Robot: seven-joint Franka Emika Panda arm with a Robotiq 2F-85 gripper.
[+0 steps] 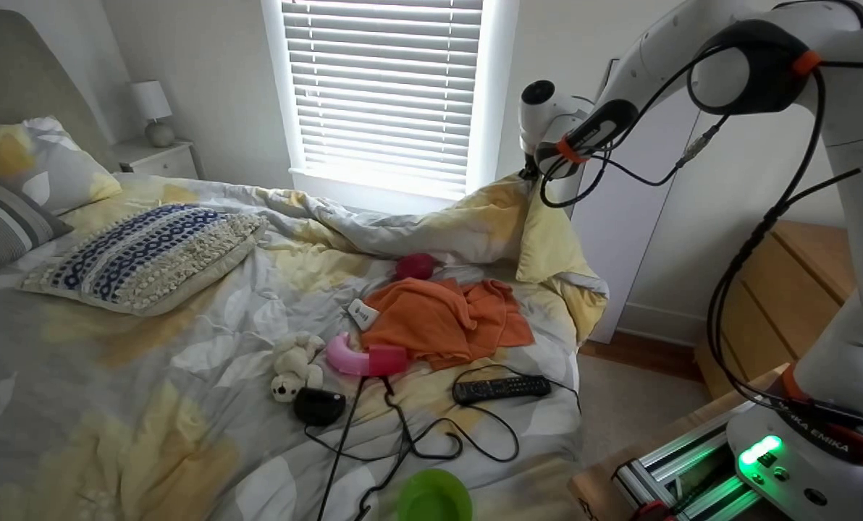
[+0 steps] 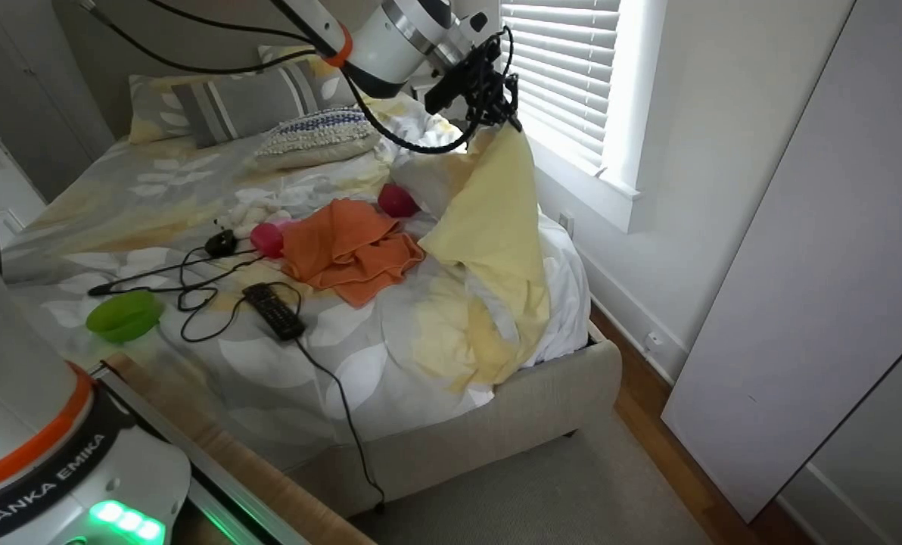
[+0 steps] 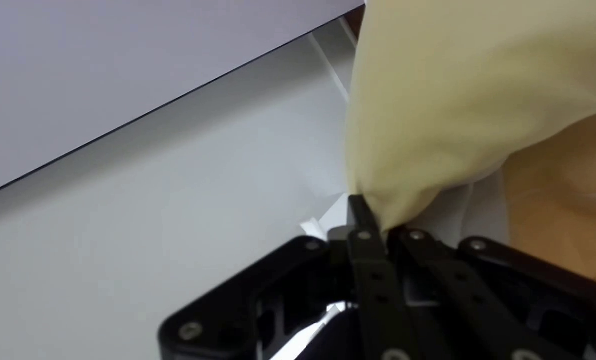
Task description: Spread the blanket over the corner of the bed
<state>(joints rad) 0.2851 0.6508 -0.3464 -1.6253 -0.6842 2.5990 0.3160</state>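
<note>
One corner of the blanket (image 2: 489,219) is gripped by the end effector (image 3: 384,231); fingers are pinched on the yellow fabric. That corner is held up above bed level, near the window (image 2: 564,83), with the yellow side exposed and the fabric draped down toward the foot-end corner of the bed (image 2: 557,397). White bedding (image 2: 568,303) is uncovered there. An orange cloth (image 2: 349,250) is bunched near the lifted part, a red object (image 2: 398,200) just beside it. Black remote (image 2: 273,312) and green bowl (image 2: 125,316) are seen farther off.
</note>
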